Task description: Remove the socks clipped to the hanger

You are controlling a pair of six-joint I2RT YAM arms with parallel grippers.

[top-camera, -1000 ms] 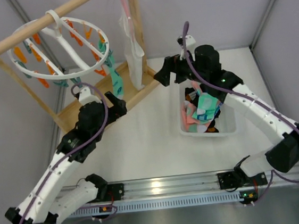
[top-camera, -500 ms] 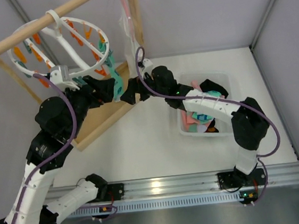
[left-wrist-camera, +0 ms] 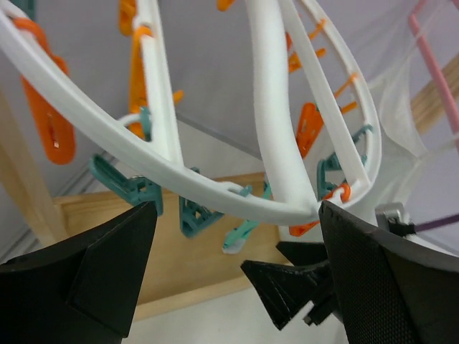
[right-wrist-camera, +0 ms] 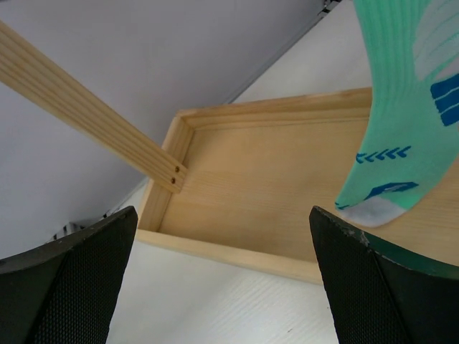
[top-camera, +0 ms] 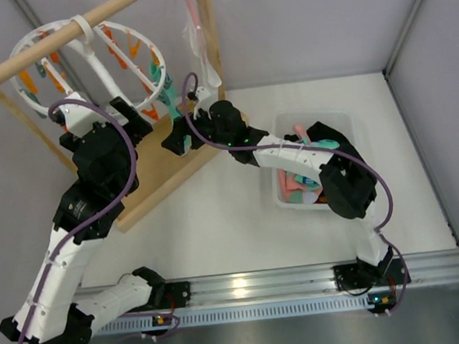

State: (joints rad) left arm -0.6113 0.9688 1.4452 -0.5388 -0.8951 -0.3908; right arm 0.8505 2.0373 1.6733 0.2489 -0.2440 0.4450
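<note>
The hanger [top-camera: 87,65], a white ring with orange and teal clips, hangs by its hook from the wooden rail. One teal sock [top-camera: 171,104] still hangs from a clip on its right side. In the right wrist view that sock [right-wrist-camera: 407,129] dangles at the upper right, over the wooden base. My left gripper [top-camera: 135,120] is open just under the ring's near edge, and the ring [left-wrist-camera: 215,193] passes above its spread fingers. My right gripper [top-camera: 178,136] is open, low beside the sock, with nothing between its fingers [right-wrist-camera: 387,287]. Other removed socks [top-camera: 308,176] lie in the bin.
The wooden rail frame [top-camera: 44,48] has a flat wooden base [right-wrist-camera: 287,193] under the hanger. A white mesh bag [top-camera: 201,56] on a pink hanger hangs from the frame's right post. The clear bin [top-camera: 349,139] stands on the white table at the right.
My right arm has left the bin and swung left to the hanging sock. My left arm has risen up under the hanger ring. Both grippers stayed open.
</note>
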